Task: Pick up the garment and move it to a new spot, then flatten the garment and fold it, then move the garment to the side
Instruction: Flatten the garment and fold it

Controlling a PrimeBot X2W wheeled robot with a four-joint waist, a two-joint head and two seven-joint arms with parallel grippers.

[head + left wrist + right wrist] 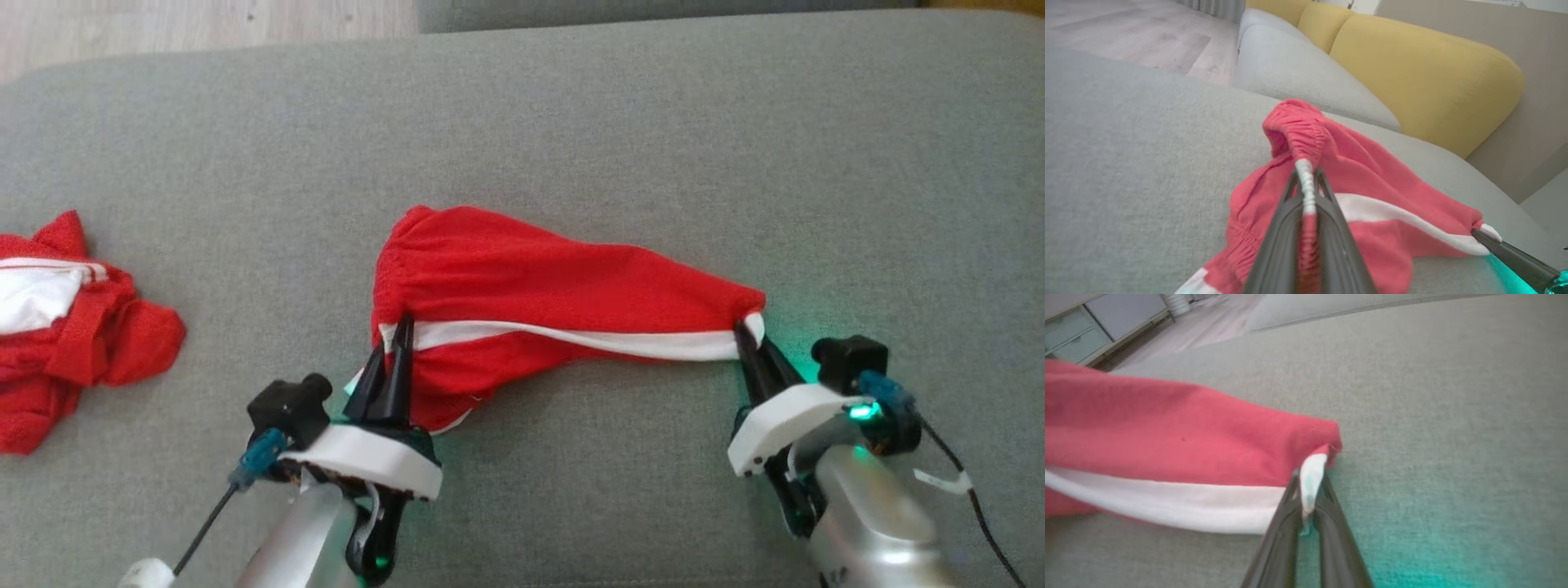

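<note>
A red garment (531,294) with a white side stripe is stretched across the grey cushion (571,139) between both grippers. My left gripper (402,327) is shut on its gathered waistband end, seen pinched between the fingers in the left wrist view (1306,183). My right gripper (744,331) is shut on the white-striped hem corner at the other end (1310,477). The cloth (1372,183) sags between the two holds, its lower part bunched beside the left gripper. The right gripper's fingers (1506,251) also enter the left wrist view at the lower right.
A second red and white garment (65,327) lies crumpled at the cushion's left edge. Wooden floor (204,24) lies beyond the far left edge. A yellow backrest (1425,69) and another grey cushion (1298,69) stand behind. Bare cushion spreads to the far side and right.
</note>
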